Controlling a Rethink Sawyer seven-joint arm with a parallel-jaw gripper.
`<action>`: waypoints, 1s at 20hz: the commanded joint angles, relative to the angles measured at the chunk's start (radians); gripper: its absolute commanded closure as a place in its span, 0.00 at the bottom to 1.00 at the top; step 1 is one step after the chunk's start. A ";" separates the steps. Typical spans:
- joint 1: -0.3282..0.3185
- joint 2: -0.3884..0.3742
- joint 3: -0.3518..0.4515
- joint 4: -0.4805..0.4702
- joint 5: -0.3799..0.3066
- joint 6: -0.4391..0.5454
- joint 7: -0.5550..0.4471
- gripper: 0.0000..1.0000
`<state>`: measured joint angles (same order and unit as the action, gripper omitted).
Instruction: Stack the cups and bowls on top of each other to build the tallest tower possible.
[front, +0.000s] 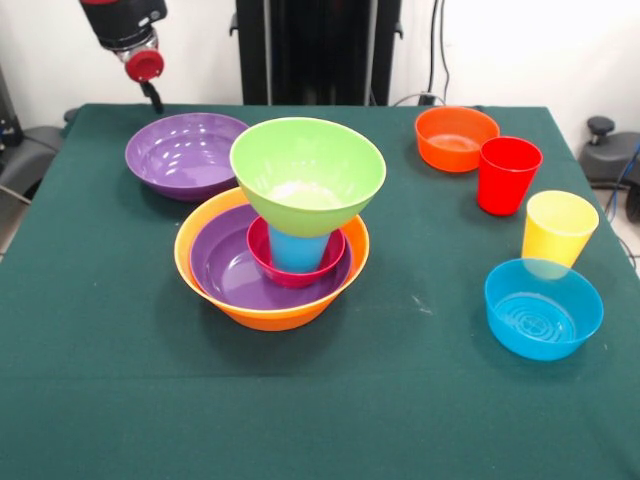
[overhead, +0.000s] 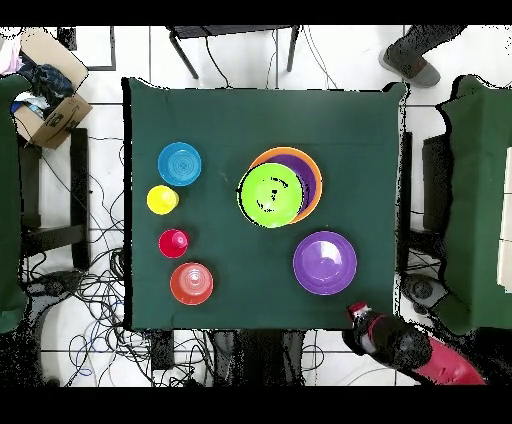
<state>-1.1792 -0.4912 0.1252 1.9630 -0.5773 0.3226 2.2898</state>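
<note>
a big table with a dark green cloth fills the middle of the room. behind it is a plain white wall with a black cable hanging down. the floor is made of pale tiles, and lots of black wires lie tangled on it. an open cardboard box sits by one corner of the table. a black metal frame stands at one side. a person's shoe shows near another corner.

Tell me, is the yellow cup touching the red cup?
Apart. The overhead view shows green cloth between the yellow cup and the red cup.
</note>
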 joint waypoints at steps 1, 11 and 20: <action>0.058 0.003 0.071 -0.084 0.058 0.105 -0.020 0.00; 0.084 -0.005 0.076 -0.072 0.082 0.091 -0.008 0.00; 0.094 0.005 0.092 -0.070 0.111 0.069 0.003 0.00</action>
<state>-1.1551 -0.5037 0.1264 1.9620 -0.5196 0.3226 2.2898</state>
